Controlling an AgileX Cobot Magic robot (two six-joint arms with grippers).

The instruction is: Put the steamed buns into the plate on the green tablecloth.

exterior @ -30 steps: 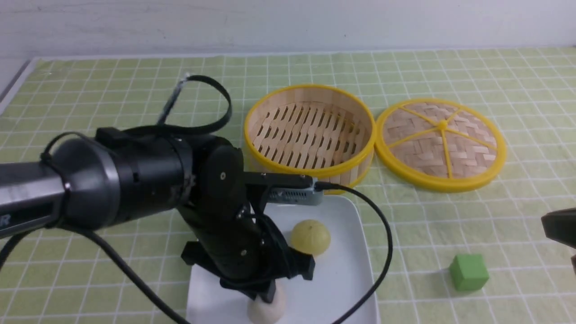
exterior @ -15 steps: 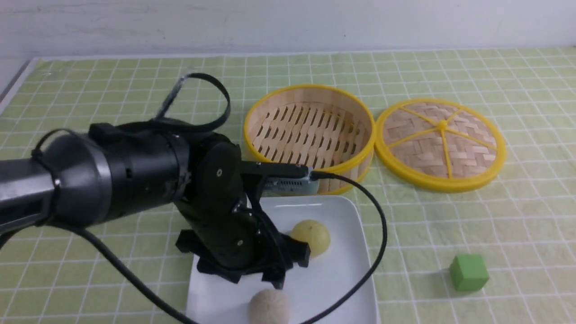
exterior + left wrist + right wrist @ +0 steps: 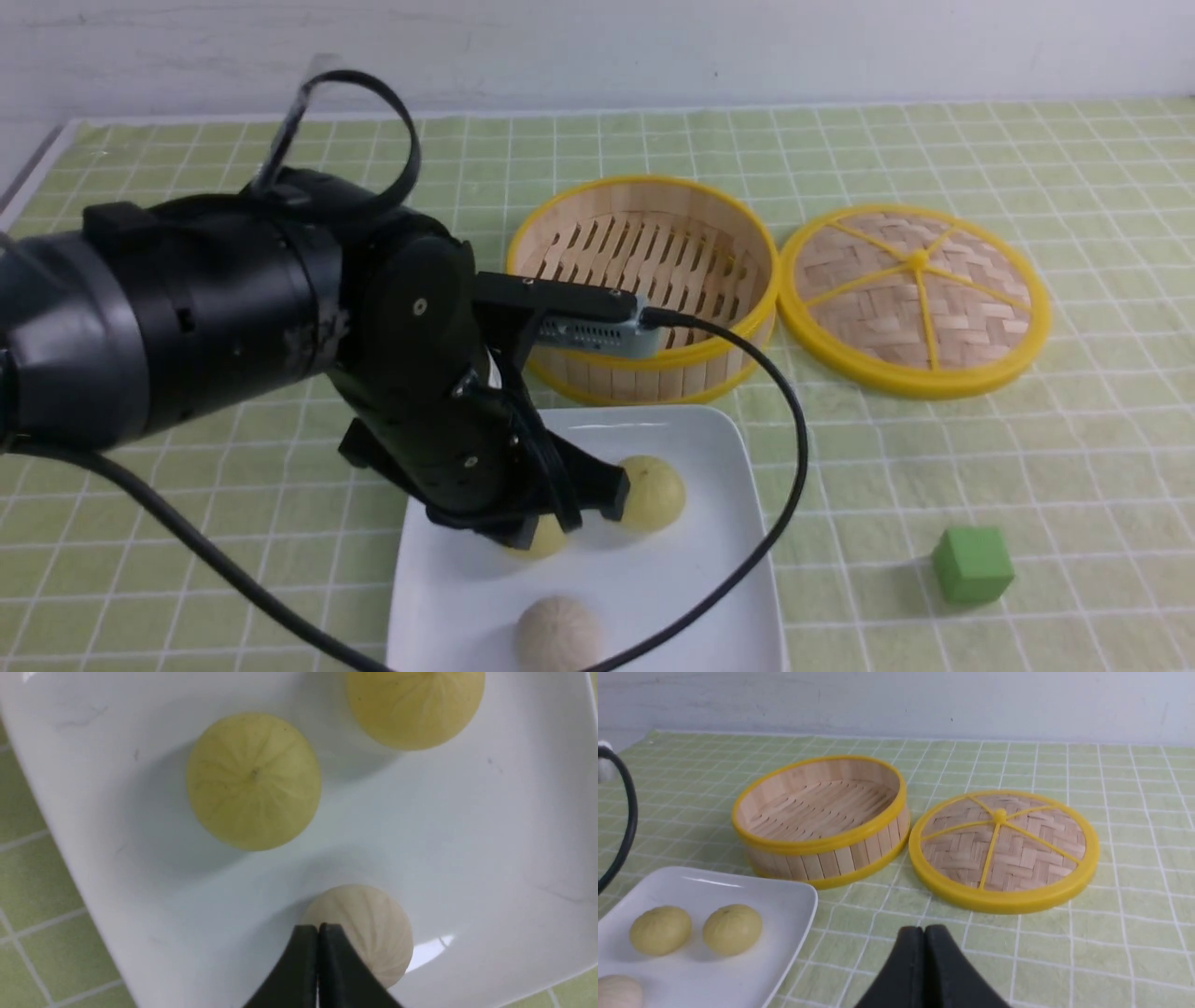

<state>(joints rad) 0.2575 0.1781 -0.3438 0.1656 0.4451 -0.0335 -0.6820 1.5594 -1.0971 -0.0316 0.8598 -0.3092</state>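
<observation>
All three steamed buns lie in the white square plate (image 3: 709, 579) on the green tablecloth (image 3: 934, 467). In the front view one yellow bun (image 3: 653, 492) shows whole, the other yellow bun (image 3: 541, 541) peeks from under my left wrist, and the greyish-white bun (image 3: 558, 635) sits nearest the front edge. My left gripper (image 3: 318, 933) hangs shut and empty above the plate, over the greyish-white bun (image 3: 373, 924), apart from it. Both yellow buns (image 3: 253, 780) (image 3: 415, 704) lie beyond. My right gripper (image 3: 924, 935) is shut and empty, over the cloth right of the plate (image 3: 784, 933).
An empty yellow-rimmed bamboo steamer (image 3: 644, 280) stands just behind the plate, its woven lid (image 3: 915, 299) lying flat to its right. A green cube (image 3: 972, 564) sits on the cloth right of the plate. My left arm (image 3: 233, 317) and its cable (image 3: 794, 485) hang over the plate.
My left gripper let go of the greyish-white bun in the plate, rose away from it and shut again. The right gripper's tip has left the front view's right edge.
</observation>
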